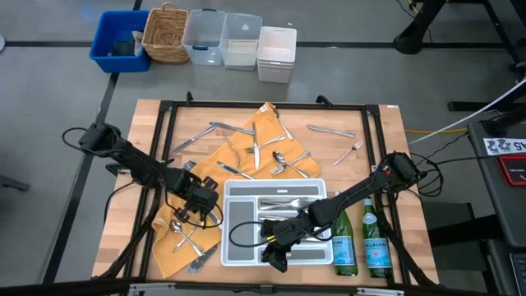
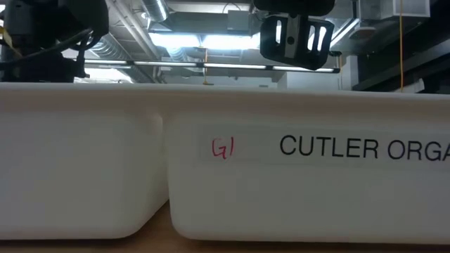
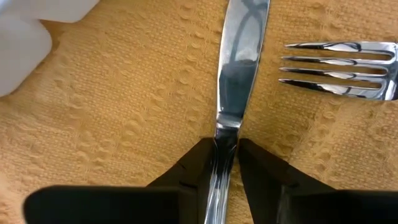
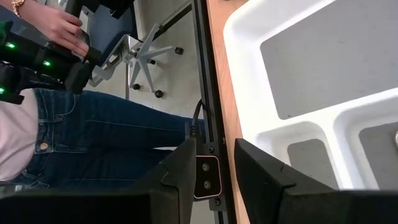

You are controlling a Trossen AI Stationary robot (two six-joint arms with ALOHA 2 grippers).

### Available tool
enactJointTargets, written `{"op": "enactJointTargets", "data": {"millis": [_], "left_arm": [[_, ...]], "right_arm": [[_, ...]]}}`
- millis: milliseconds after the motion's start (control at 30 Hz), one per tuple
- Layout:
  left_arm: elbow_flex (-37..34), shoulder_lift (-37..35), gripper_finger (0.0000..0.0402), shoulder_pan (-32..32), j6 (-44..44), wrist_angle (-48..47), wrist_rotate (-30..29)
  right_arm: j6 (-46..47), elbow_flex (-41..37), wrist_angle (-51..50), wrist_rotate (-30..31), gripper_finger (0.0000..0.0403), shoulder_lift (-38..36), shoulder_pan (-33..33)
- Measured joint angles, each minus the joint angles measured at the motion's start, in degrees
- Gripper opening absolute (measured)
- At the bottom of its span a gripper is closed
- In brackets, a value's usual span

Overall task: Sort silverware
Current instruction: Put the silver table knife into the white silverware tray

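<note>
The left hand is down on the orange cloth, just beside the left wall of the white tray, and its two dark fingers are pinched narrow around the handle of a table knife that lies flat on the cloth with its blade pointing away from the wrist. A fork lies on the cloth just beside that blade, its tines pointing toward it but not touching. The right hand hovers over the near part of the tray, close to the front rim of the surface; its fingers stand apart with a clear gap and nothing between them. The rest of the silverware is scattered: most pieces lie on the cloth behind the tray, a few more on the cloth near the left hand, a knife and a small fork rest on bare wood to the right of the cloth, and some forks already sit in one of the tray's long compartments. Two green bottles lie just right of the tray. Past the front edge, a person in jeans stands with one hand on a dark device.
</note>
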Motion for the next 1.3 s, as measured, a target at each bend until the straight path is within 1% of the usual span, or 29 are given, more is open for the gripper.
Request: {"op": "enactJointTargets", "data": {"millis": [267,433,533,633,733,1033,1300], "left_arm": [[-0.34,-0.57,0.0022,0.00,0.61,-0.22,-0.01],[-0.39,-1.71,0.0023,0.00,0.48,-0.69,-0.17],[-0.49,-2.80,0.0031,0.00,0.34,-2.38,-0.35],[-0.54,-4.05,0.0030,-0.05,0.21,-3.35,-0.38],[-0.48,-5.10,0.0026,-0.13,-0.04,-3.46,-0.38],[-0.36,-9.17,0.0031,-0.13,-0.05,-3.29,-0.25],[-0.35,-13.27,0.0034,-0.13,0.24,-3.60,-0.15]], "right_arm": [[0.00,0.00,-0.04,-0.01,0.0111,0.02,0.00],[0.00,0.00,-0.10,-0.01,0.0111,0.00,-0.02],[0.00,0.00,-0.13,-0.01,0.0111,0.00,-0.01],[0.00,0.00,-0.18,-0.01,0.0111,0.00,-0.02],[0.00,0.00,-0.30,-0.01,0.0111,0.00,-0.02],[0.00,0.00,-0.35,-0.07,0.0111,0.00,-0.01],[0.00,0.00,-0.34,-1.98,0.0111,0.00,-0.02]]}}
